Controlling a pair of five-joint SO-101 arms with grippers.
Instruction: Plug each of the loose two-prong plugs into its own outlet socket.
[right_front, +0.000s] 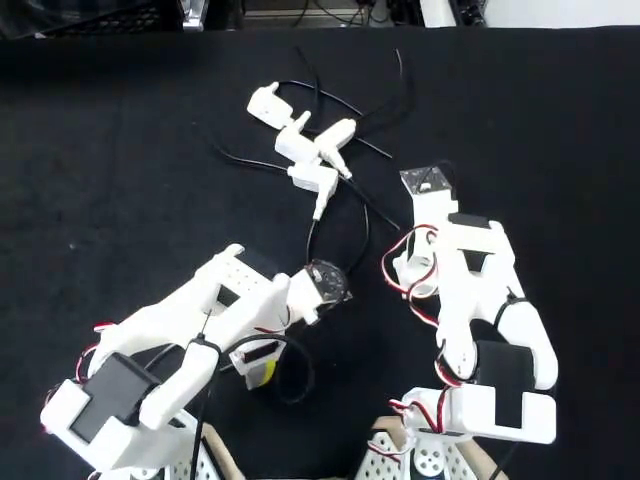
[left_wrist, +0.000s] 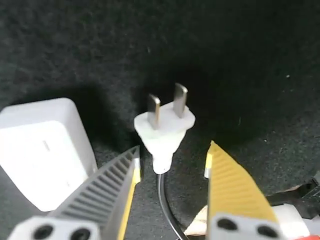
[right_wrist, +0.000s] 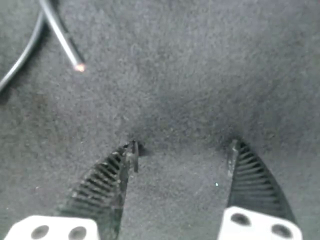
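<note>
- Left gripper (left_wrist: 175, 147): spread, flanking plug (left_wrist: 164, 125); prongs pointing away from it, just beside white socket (left_wrist: 42, 150).
- Right gripper (right_wrist: 182, 147): spread, low over cloth (right_wrist: 200, 75), near cable (right_wrist: 60, 35).

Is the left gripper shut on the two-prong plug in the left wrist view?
No: the left gripper is open, the two-prong plug lying between its jaws with dark cloth showing beside it.
</note>
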